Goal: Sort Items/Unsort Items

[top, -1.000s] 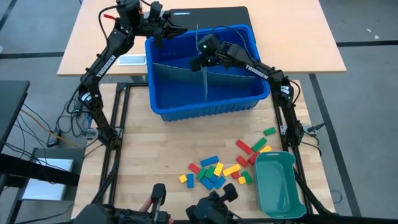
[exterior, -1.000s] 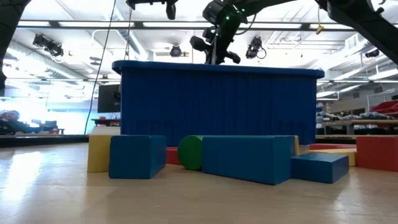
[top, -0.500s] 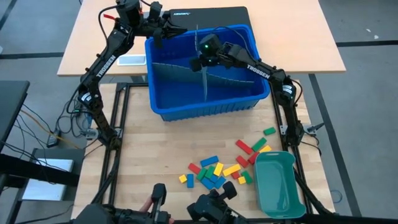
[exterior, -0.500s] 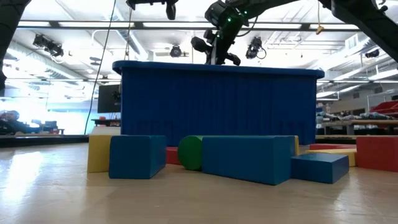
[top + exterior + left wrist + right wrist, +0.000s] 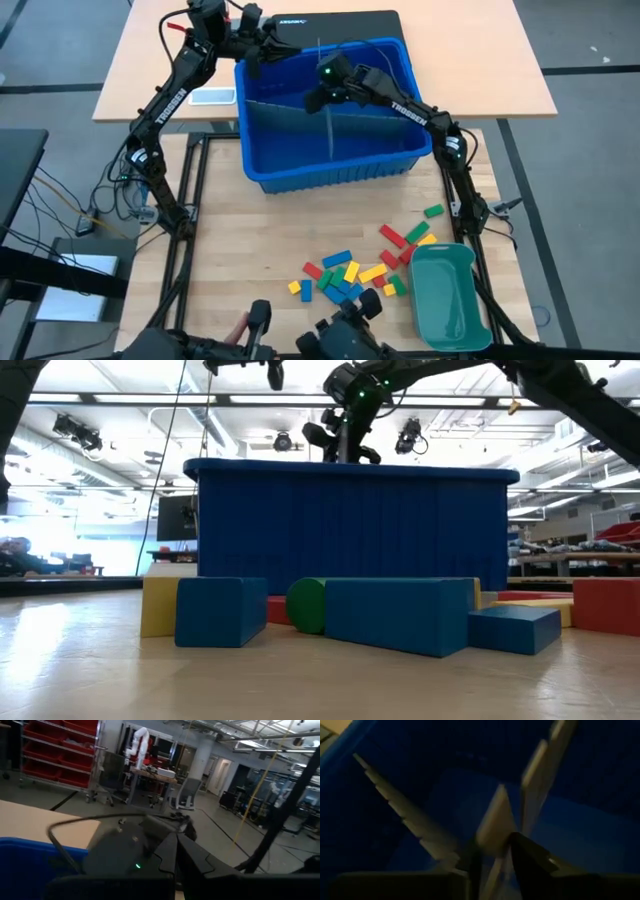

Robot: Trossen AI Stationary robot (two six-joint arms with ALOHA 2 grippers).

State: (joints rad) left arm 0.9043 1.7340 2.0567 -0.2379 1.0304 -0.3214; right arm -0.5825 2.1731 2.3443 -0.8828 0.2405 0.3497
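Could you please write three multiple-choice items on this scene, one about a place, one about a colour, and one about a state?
1. Where do the loose blocks lie?
A. inside the blue bin
B. on the wooden table in front of the bin
C. in the teal tray

2. What colour is the tray near the blocks?
A. teal-green
B. red
C. yellow

3. How are the grey divider sheets placed?
A. flat on the table
B. stacked in the tray
C. standing on edge inside the blue bin

Answers: B, the blocks are scattered on the wood beside the tray; A, the high view shows it teal-green; C, the sheets cross upright in the bin, under the right claw.
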